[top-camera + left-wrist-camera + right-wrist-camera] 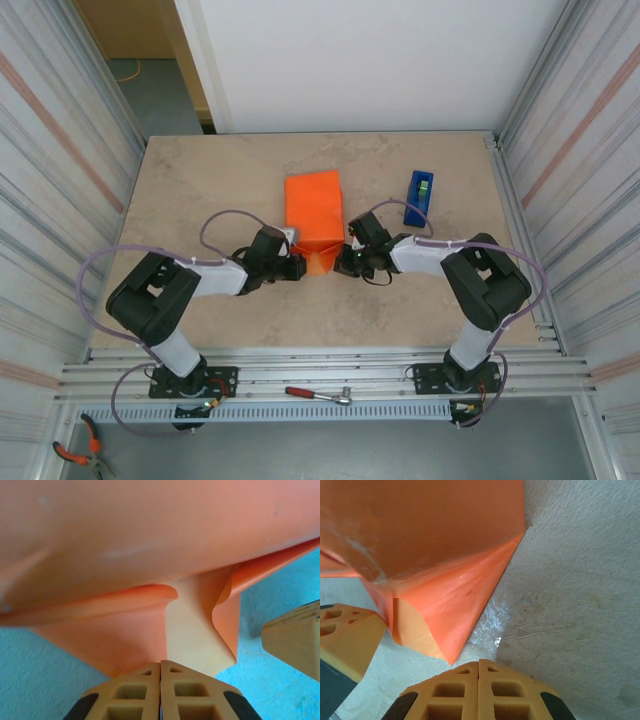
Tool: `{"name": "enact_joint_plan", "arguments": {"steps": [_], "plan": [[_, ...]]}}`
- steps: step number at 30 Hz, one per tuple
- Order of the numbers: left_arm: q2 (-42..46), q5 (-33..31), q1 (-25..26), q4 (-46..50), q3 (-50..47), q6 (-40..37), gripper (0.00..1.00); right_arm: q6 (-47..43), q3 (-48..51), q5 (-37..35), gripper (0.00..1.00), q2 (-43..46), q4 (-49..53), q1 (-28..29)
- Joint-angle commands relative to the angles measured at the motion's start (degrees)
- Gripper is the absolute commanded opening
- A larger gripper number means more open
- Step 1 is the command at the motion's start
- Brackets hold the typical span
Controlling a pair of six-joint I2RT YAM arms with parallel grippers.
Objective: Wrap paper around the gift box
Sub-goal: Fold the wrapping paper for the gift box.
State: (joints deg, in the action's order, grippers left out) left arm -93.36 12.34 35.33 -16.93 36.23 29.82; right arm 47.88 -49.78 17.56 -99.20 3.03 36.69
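The orange paper (313,208) lies folded into a block at the table's middle, and the gift box is hidden inside it. A loose flap (318,260) sticks out of its near end. My left gripper (299,266) comes in from the left and is shut on that flap's edge; in the left wrist view the paper (150,555) narrows to a creased flap (195,630) that runs into the closed left gripper (160,663). My right gripper (346,262) sits just right of the flap, shut and empty. In the right wrist view the right gripper (479,662) stays just short of the flap's pointed corner (451,655).
A blue tape dispenser (419,197) stands right of the paper block. A wrench (318,395) and pliers (78,450) lie on the rail and floor below the table edge. Corrugated walls close in both sides. The other arm's finger shows at each wrist view's edge (295,637) (345,640).
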Motion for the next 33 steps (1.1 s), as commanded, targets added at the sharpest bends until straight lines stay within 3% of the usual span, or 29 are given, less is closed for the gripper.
{"name": "enact_joint_plan", "arguments": {"steps": [1, 6, 15, 24, 33], "plan": [[4.6, -0.3, 0.3, 0.5, -0.7, -0.1, 0.09, 1.4, -2.5, -1.2, 0.00, -0.9, 0.0, 0.9], [6.1, 0.4, 0.4, 0.9, -0.8, 0.0, 0.09, 2.0, -3.9, -1.3, 0.00, -2.1, -0.6, 1.8], [1.0, 0.8, 1.2, -2.2, -0.9, 0.3, 0.09, 2.6, -4.9, -0.9, 0.00, -6.4, -1.4, 2.6], [-1.7, -0.1, 3.3, -4.6, -3.8, 0.7, 0.09, 2.9, -1.6, -1.9, 0.00, -4.9, -1.7, 3.5], [7.5, -1.4, 5.3, -2.4, -7.1, 3.5, 0.10, 3.3, 1.4, -3.7, 0.00, 0.5, -0.9, 5.0]]}}
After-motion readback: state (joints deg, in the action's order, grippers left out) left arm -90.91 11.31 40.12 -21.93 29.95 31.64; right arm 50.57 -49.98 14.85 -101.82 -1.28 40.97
